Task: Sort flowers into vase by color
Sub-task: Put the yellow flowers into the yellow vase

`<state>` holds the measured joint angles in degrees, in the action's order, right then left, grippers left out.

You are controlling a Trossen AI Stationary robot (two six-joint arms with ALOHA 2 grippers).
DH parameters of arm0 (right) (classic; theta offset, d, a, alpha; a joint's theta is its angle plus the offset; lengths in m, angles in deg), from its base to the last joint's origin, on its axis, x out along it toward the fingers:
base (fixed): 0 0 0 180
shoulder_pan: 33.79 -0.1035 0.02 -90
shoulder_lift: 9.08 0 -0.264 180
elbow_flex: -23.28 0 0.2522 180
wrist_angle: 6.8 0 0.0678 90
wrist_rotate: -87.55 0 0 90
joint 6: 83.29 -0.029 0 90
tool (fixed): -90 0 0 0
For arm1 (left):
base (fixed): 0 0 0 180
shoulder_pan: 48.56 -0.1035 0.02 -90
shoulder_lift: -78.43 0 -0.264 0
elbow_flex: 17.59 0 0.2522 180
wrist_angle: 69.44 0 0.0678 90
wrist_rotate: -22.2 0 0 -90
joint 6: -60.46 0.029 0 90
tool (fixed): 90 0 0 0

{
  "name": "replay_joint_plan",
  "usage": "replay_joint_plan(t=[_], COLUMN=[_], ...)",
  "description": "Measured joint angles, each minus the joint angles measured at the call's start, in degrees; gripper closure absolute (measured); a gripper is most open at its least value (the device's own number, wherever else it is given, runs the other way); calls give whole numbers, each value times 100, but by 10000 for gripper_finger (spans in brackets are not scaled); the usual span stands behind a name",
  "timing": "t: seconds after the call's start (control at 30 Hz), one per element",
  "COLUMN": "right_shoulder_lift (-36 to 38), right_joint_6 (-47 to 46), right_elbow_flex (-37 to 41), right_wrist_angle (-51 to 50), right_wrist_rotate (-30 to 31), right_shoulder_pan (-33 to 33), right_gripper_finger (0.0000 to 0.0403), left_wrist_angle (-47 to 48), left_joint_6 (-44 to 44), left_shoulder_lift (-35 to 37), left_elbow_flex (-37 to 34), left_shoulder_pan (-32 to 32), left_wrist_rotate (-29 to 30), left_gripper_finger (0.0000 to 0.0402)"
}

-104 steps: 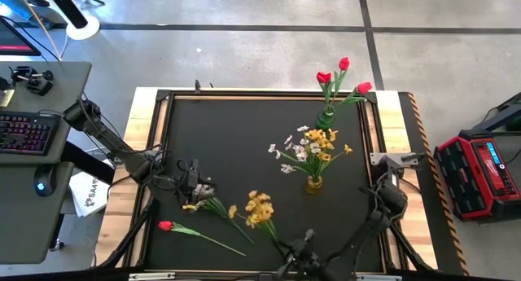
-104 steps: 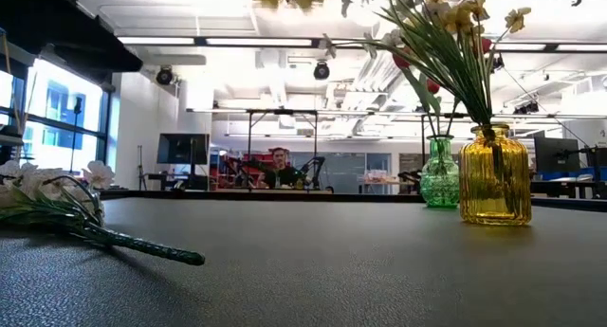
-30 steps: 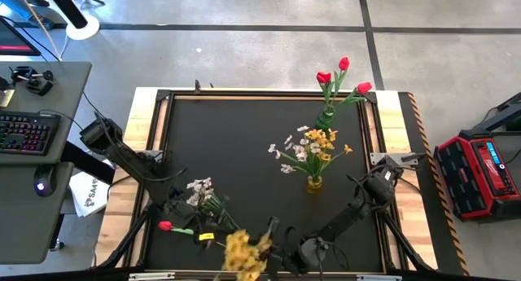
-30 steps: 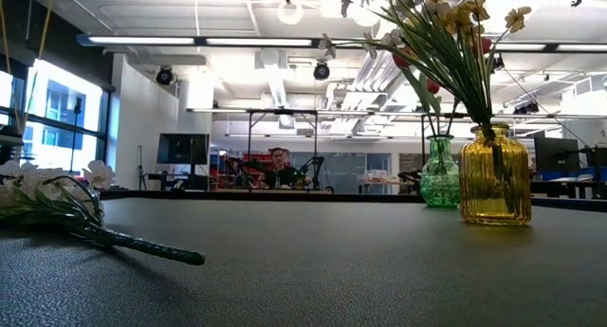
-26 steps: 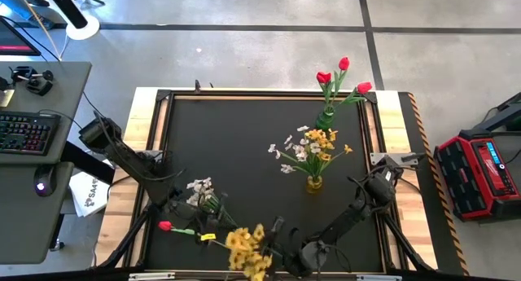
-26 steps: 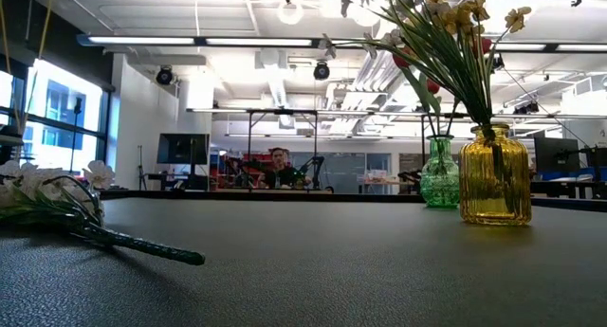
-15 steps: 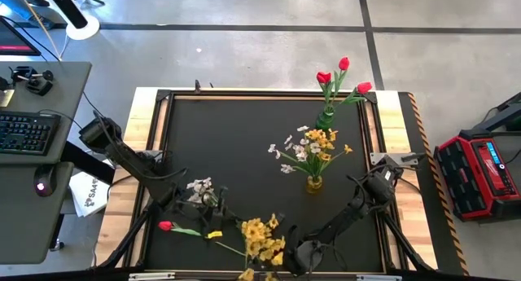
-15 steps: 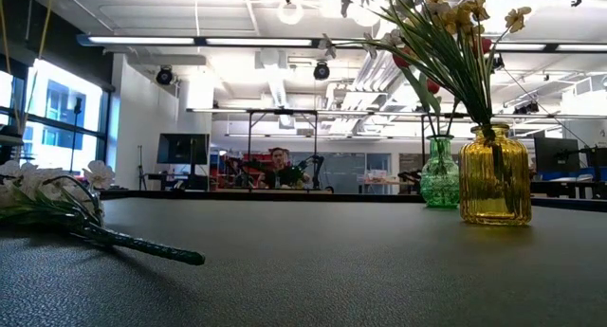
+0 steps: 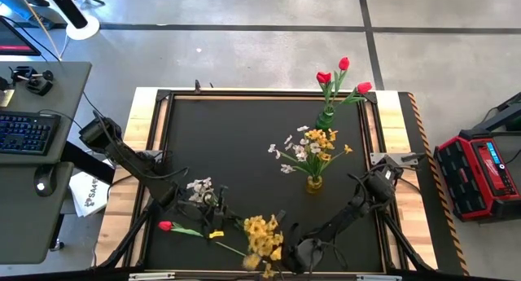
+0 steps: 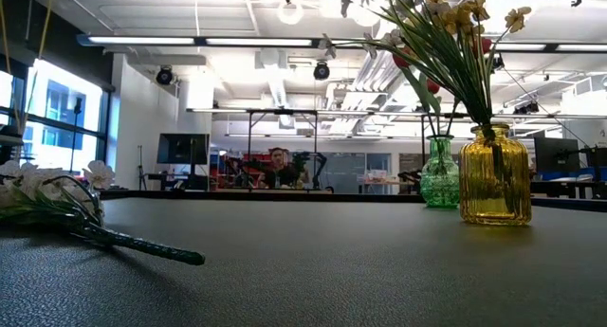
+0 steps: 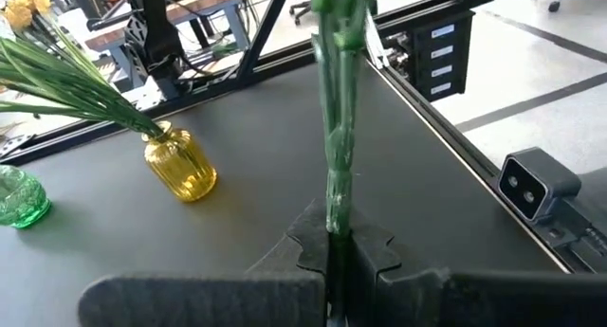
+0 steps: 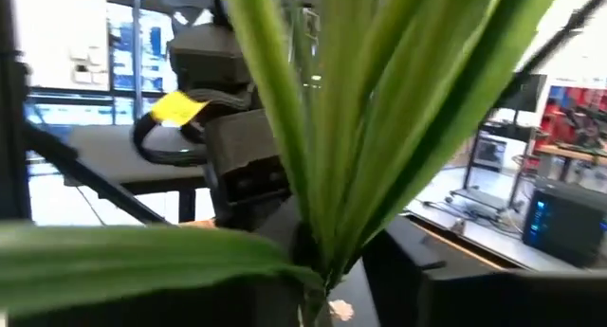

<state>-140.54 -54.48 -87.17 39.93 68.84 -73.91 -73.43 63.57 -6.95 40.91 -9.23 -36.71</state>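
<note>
Black matting covers the table (image 9: pixel 236 142), which stands on a grey concrete floor with a desk and keyboard (image 9: pixel 24 133) off at nine o'clock. At about seven o'clock on the mat the left gripper (image 9: pixel 213 206) is clamped shut on a green stem (image 11: pixel 339 166) — the left wrist view shows the stem rising straight out of the closed fingers; the white blossom spray (image 9: pixel 198 189) sits just beside that gripper, but the stem probably belongs to the yellow cluster. A single red flower (image 9: pixel 166 226) lies flat on the mat nearby, untouched. Toward six o'clock the yellow blossom cluster (image 9: pixel 263 236) hangs at the mat's near edge with the right gripper (image 9: pixel 286 250) just beside it. The right wrist view is filled with its green leaves (image 12: pixel 379 109), so the cluster looks held, though whether those fingers are closed on it cannot be told. Right of centre stands the yellow vase (image 9: pixel 313 183), already carrying yellow and white flowers, and at one o'clock the green vase (image 9: pixel 326 118) holds three red buds.

The step in hand appears to be lifting the yellow cluster for delivery. Next, the right arm would need to carry it over the yellow vase, stem end down, and lower it between the flowers already there.
</note>
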Motion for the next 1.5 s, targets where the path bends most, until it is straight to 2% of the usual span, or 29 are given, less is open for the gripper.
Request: replay_joint_plan(t=[0.13,0.23,0.37,0.57,0.8,0.93,1.0,1.07,1.23,1.5], right_shoulder_lift=[0,57,305,551,684,754,763,769,1033,1693], right_joint_6=[75,200,440,835,1886,1883,1868,1786,762,-54], right_elbow_flex=[0,0,0,2,9,256,540,918,1824,2831], right_wrist_angle=[13,13,82,599,1935,2053,2425,2957,2944,2954], right_wrist_rotate=[472,1002,1894,1905,1879,1870,1870,1874,1889,1870], right_shoulder_pan=[0,-70,-302,-833,-1169,-1167,-1160,-1128,-1111,-1169], right_gripper_finger=[390,387,389,397,400,401,402,402,402,402], left_wrist_angle=[125,414,1094,2193,2667,2670,2678,2676,2690,2690], left_joint_6=[-5,-3,-76,-730,-1205,-1203,-1203,-1202,-1205,-1205], left_shoulder_lift=[1,11,5,3,3,3,3,3,1,1], left_elbow_flex=[0,10,4,-2,-2,-2,-2,-2,-2,-2], left_shoulder_pan=[-9,-4,0,-98,-222,-221,-219,-219,-219,-219], left_wrist_rotate=[39,66,411,1275,1303,1303,1300,1299,1298,1298], left_gripper_finger=[398,381,346,307,295,295,295,295,295,296])
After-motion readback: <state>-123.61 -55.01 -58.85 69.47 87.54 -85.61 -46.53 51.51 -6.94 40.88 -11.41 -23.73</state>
